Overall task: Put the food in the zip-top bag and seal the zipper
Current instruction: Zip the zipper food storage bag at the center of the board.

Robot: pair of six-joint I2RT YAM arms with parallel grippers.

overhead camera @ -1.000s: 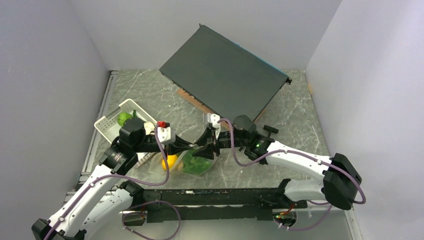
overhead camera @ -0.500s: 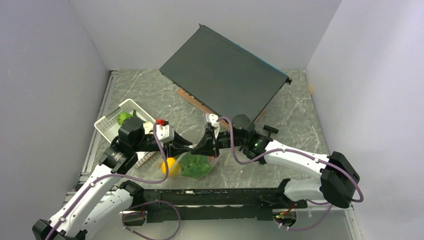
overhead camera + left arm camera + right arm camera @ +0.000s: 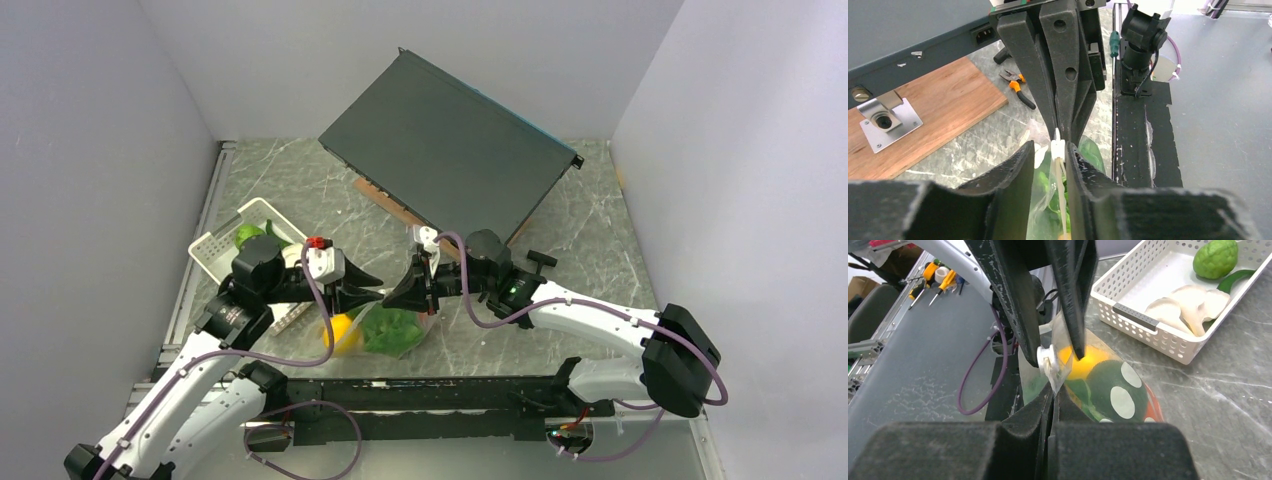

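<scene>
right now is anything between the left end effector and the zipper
Nothing visible. The zipper runs through the gap between the open fingers of the left end effector, with space on only one side. The right end effector is shut on the zipper just beyond them.

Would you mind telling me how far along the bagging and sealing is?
Done: the lemon and lettuce sit inside the zip-top bag. In hand: the right end effector is shut on one end of the zipper, and the left end effector stands open astride it. Left: a green fruit, mushrooms and a cucumber lie in the white basket; whether the mouth is sealed cannot be told.
</scene>
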